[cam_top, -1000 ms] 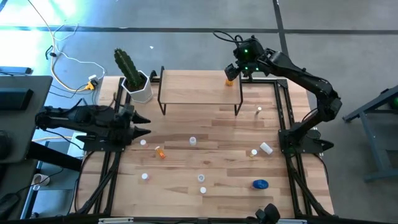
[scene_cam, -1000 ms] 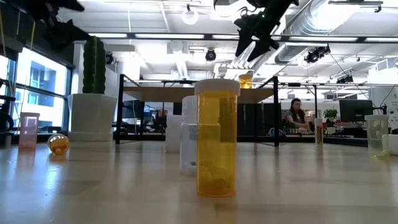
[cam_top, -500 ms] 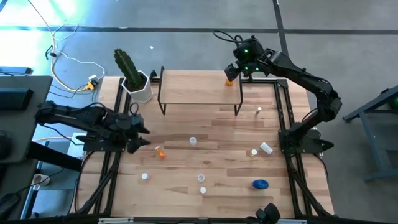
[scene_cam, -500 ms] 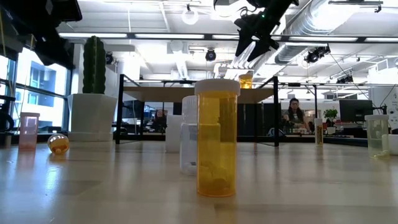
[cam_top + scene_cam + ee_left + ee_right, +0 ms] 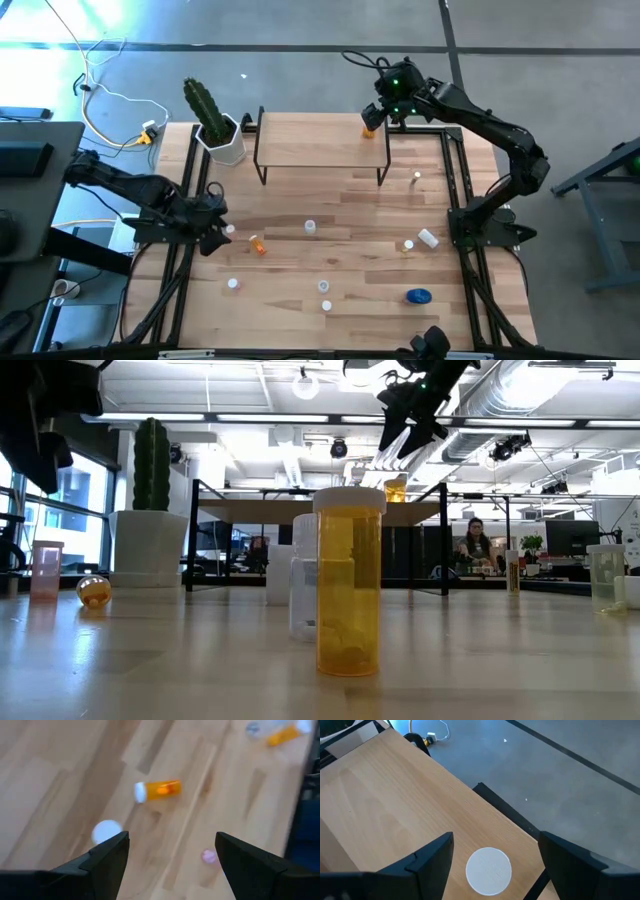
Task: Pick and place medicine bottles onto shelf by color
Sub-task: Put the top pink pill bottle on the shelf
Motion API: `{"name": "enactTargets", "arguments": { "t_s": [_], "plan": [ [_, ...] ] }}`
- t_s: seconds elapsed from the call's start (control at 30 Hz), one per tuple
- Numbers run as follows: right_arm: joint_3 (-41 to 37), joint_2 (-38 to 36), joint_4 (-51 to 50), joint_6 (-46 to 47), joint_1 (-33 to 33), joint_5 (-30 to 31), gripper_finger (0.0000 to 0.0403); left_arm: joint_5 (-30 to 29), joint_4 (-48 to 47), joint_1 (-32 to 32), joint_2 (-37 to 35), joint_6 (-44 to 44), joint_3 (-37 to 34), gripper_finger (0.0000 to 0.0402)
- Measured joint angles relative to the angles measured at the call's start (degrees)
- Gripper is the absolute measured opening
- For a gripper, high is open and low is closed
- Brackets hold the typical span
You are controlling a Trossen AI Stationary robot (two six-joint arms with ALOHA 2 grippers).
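At the upper right of the high view, the right gripper [image 5: 378,108] is hovering over the far right corner of the shelf [image 5: 310,140], where an orange bottle [image 5: 369,127] is standing. In the right wrist view its fingers [image 5: 427,860] are spreading wide to either side of that bottle's white cap [image 5: 488,870], touching nothing. At the left of the high view, the left gripper [image 5: 217,232] is hanging over the tabletop [image 5: 350,240], fingers [image 5: 107,857] wide apart and empty. Ahead of it a tipped orange bottle [image 5: 157,789] is lying, with a white cap [image 5: 106,831] and a pink bottle [image 5: 208,855] nearby. A blue bottle [image 5: 419,295] is sitting at the lower right.
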Motion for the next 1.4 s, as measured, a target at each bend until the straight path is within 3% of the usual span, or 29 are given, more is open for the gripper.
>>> {"name": "enactTargets", "arguments": {
  "t_s": [0.13, 0.73, 1.4],
  "plan": [
    [0.0, 0.0, 0.0, 0.0, 0.0, 0.0, 0.0281, -3.3, -1.0, -1.1, 1.6, -0.9, 0.0, 0.0274],
    [0.0, 0.0, 0.0, -0.1, 0.0, 0.0, 0.0281, -6.1, -4.4, -1.0, 14.9, -1.0, 0.0, 0.0259],
    [0.0, 0.0, 0.5, -0.1, 0.0, 0.0, 0.0281, -2.8, -3.8, 7.2, 25.9, -9.9, 0.0, 0.0259]
  ]
}}
